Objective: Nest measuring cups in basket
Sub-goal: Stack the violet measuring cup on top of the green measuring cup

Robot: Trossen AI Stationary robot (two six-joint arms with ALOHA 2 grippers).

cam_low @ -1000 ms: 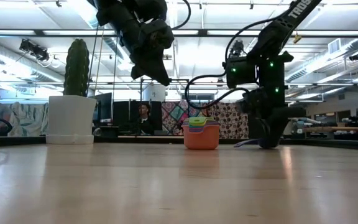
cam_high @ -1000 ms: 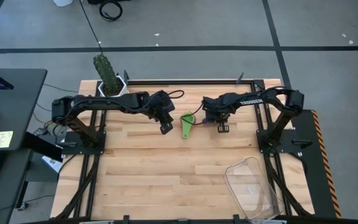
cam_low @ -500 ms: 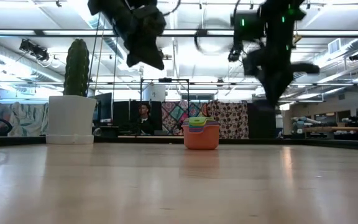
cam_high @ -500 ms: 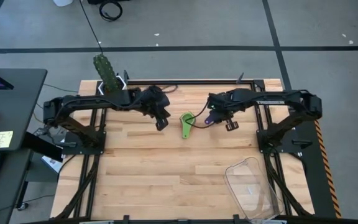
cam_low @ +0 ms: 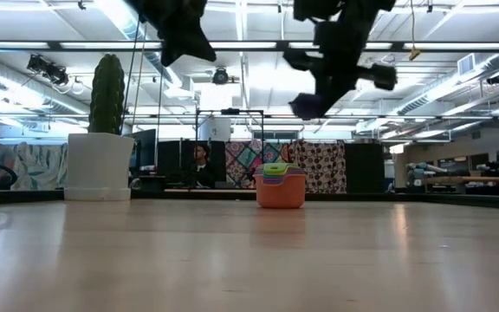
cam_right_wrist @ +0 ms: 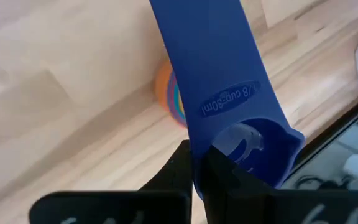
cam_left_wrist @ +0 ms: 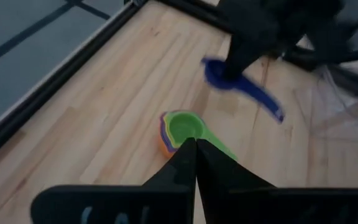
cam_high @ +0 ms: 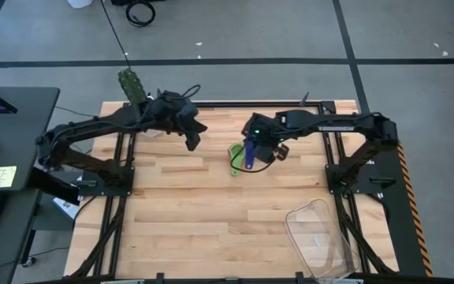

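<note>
A stack of nested measuring cups, green on top and orange at the bottom, stands by its base on the wooden table, far of the middle. A dark blue measuring cup hangs in the air just right of the stack, with my right gripper shut on it. My left gripper is shut on nothing, raised to the left of the stack. The clear basket lies at the near right corner. My right gripper pinches the dark blue cup between its two fingers at the bowl end, where the handle joins the bowl. The fingers slant down from the right. The handle runs on away from the fingers, and the cup is lifted clear of the table.
A white pot with a cactus stands at the far left corner, close behind my left arm. A black rail borders the table's far edge. Bare wood lies between the stack and the basket.
My right gripper has risen, rolled its wrist and gone toward the table's left, lifting the dark blue cup off the table and bringing it beside the stack. My left gripper has gone up and back toward the far left, away from the stack.
</note>
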